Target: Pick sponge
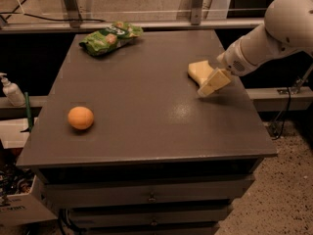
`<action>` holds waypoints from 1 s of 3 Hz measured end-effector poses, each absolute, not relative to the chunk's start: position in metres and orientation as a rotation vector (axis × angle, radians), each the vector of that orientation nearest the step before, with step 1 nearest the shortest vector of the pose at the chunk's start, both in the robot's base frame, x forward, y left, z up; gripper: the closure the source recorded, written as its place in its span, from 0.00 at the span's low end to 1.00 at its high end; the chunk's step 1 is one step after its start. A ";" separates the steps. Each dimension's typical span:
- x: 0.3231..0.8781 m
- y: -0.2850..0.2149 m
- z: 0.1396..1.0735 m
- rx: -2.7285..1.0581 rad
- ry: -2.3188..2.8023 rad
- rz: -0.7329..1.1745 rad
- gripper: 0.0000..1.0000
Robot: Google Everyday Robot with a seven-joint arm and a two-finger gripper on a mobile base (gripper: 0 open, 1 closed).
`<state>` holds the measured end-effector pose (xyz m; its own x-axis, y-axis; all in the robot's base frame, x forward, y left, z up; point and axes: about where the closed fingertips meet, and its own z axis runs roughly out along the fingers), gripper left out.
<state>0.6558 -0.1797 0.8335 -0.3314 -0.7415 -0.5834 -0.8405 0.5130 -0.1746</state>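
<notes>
The pale yellow sponge (198, 70) lies on the dark grey table (146, 106), near its right edge and towards the back. My gripper (213, 82) comes in from the right on a white arm (266, 38). It hangs low over the table, right beside the sponge's near right side, and overlaps the sponge's edge in this view. Whether it touches the sponge I cannot tell. Part of the sponge is hidden behind the gripper.
An orange ball (80, 117) sits at the front left of the table. A green snack bag (110, 37) lies at the back left. A white pump bottle (11, 90) stands on a ledge left of the table. Drawers are below the tabletop.
</notes>
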 end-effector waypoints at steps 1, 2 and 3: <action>0.658 -0.179 0.829 -1.280 2.150 0.218 0.41; 0.660 -0.178 0.830 -1.276 2.152 0.224 0.64; 0.656 -0.168 0.846 -1.286 2.123 0.263 0.87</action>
<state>0.6565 -0.1676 0.8456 -0.3216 -0.7249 -0.6091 -0.8517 0.5025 -0.1484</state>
